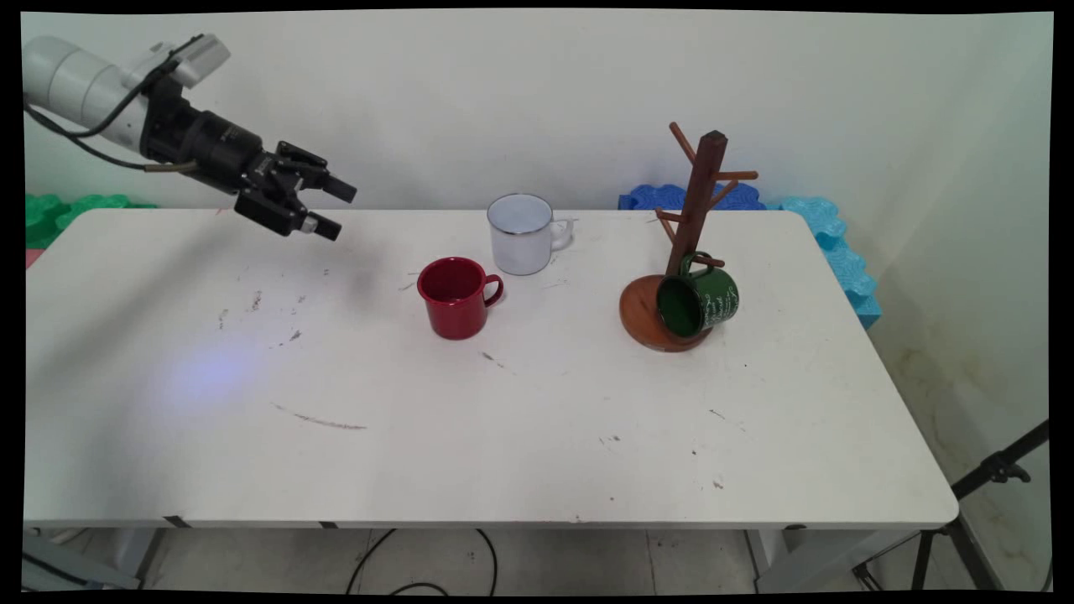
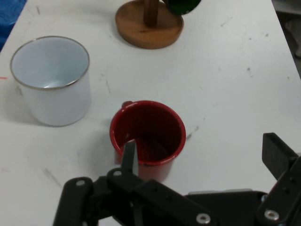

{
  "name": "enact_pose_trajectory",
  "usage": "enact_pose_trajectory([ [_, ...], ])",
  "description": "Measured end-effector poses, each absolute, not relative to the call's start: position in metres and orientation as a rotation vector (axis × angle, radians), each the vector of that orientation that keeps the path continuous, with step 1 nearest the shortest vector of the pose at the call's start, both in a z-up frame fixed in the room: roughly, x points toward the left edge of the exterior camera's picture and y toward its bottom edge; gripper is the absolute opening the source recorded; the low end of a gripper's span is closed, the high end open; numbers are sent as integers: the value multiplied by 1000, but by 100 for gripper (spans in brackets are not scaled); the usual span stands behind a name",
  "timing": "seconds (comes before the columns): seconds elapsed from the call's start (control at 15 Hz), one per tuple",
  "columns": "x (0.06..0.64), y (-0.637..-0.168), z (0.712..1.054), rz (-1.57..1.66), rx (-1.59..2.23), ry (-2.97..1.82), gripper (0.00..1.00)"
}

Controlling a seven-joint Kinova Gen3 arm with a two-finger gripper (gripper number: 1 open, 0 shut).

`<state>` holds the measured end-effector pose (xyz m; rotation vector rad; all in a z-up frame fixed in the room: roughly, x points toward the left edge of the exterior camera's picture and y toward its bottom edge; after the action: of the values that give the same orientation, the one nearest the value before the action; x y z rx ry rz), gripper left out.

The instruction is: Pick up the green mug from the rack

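Gripper (image 1: 329,208) sits upper left of the main view, fingers spread wide, holding nothing. Nearest thing is the red mug (image 1: 456,296), upright, lower right of it, with the white mug (image 1: 522,234) just behind.

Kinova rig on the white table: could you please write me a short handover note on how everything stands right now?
Gripper: open, holding nothing, raised above the table's far left part, pointing toward the mugs.
Red mug: upright, empty, near the table's middle, handle to the picture's right; it is the mug nearest the gripper.
White mug: upright just behind the red one, apart from it.
Green mug: hanging by its handle on a low peg of the wooden mug tree, over its round base.
Nothing is being touched.
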<state>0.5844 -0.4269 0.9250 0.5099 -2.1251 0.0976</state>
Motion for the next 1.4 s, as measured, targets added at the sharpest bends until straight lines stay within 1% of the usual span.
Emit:
enact_pose_trajectory([
  [0.4, 551, -425, 943, 97, 646, -2043, 100],
  [0.8, 490, -418, 958, 80, 728, -1990, 100],
  [1.07, 445, -411, 955, 62, 788, -1976, 100],
  [1.4, 391, -404, 943, 35, 837, -1970, 100],
])
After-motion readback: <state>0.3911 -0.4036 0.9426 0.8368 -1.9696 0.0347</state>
